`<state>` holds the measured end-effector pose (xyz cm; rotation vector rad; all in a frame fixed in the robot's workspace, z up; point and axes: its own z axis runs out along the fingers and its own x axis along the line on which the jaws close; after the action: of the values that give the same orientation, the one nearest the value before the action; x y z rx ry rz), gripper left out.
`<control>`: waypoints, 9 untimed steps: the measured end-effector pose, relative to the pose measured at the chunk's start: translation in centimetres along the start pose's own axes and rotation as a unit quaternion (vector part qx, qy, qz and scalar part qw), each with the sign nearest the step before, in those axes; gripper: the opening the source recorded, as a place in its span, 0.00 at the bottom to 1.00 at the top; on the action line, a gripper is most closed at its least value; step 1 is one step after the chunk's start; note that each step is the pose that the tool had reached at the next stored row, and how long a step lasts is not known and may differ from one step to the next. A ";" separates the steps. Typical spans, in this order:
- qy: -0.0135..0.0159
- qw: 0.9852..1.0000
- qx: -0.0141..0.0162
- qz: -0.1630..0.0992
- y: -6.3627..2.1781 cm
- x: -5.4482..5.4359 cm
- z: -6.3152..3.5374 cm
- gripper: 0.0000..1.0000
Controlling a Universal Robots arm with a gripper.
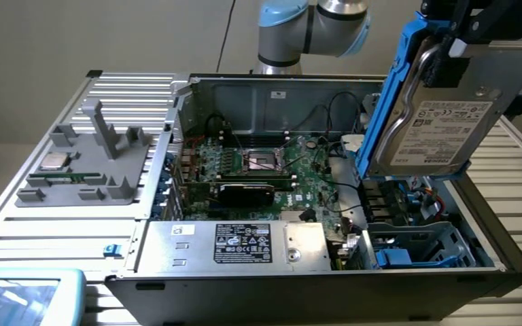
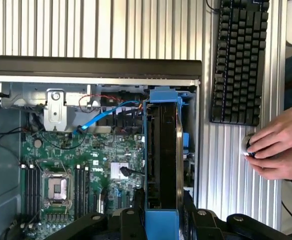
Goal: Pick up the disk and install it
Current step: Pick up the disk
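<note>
The disk [image 1: 438, 129] is seen gripped in the gripper [image 1: 456, 37] at the upper right of the exterior view. It is held upright by its top end, with the white label turned outward and the blue frame running down its edge. It is carried clear of the open computer case [image 1: 492, 248], above the drive cage [image 1: 415, 234] at the lower right of that view, and nothing below is touched by it. In the wrist view the disk [image 2: 162, 150] is seen edge-on, clamped between the two sides of the gripper [image 2: 162, 222], with the motherboard [image 2: 80, 170] beside it and a blue cable [image 2: 103, 117] lying near its far end. The pick-up is judged done and the installing not yet done. For this step to go well, the disk should be held square to the cage so that the blue frame is met evenly by the guides. The loose cable should be cleared, since it could be snagged or pinched. A firm grip is advised, because a tilted drive could jam. A person's hands [image 2: 278, 147] are seen resting beside a keyboard [image 2: 238, 60], well apart from the case.
</note>
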<state>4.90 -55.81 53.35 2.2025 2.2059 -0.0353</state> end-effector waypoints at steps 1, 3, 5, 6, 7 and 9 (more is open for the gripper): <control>0.000 1.000 0.000 0.000 0.08 -0.1 0.01 0.37; 0.001 1.000 0.000 0.001 0.24 -0.3 0.02 0.37; 0.001 1.000 0.000 0.002 0.32 -0.5 0.03 0.37; 0.001 1.000 0.000 0.002 0.38 -0.6 0.02 0.37; 0.002 1.000 0.000 0.002 0.47 -0.7 0.03 0.37; 0.002 1.000 0.000 0.002 0.72 -0.8 0.04 0.37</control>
<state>5.62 -56.66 53.34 2.2096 2.2032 -0.0307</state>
